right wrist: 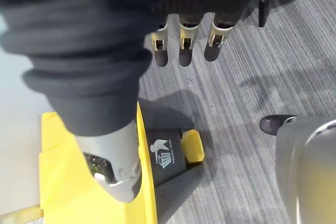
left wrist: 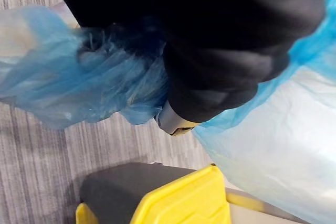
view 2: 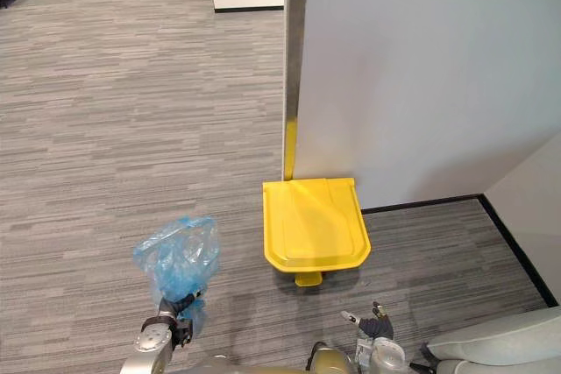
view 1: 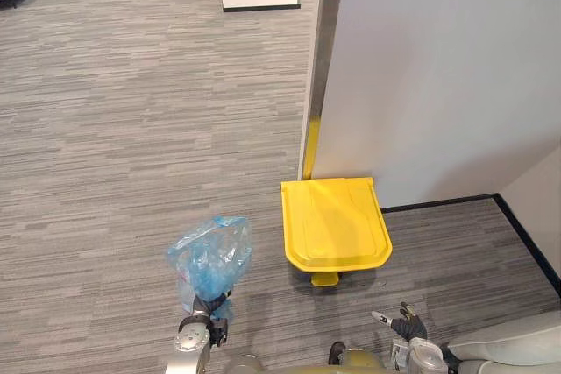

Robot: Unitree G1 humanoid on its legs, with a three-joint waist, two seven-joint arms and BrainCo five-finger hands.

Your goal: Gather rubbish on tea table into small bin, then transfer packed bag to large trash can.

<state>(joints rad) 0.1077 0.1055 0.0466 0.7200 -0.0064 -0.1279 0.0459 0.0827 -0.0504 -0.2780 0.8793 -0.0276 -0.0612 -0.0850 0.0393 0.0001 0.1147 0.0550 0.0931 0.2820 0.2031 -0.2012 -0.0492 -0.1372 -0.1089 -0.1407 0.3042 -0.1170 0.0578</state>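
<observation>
Blue rubbish bag (view 1: 210, 256) sits at lower left of the head views, its bunched neck pinched in the curled fingers of the left hand (view 1: 203, 320). To its right, at frame centre, stands the yellow trash can (view 1: 336, 225), lid down and foot pedal (view 1: 324, 279) facing the robot. The right hand (view 1: 405, 326) hangs at lower right, fingers loosely spread and empty; the bag likely must travel rightward once the lid lifts.

Head eyes look down; close wrist views share yellow bin (view 1: 336, 221).
</observation>
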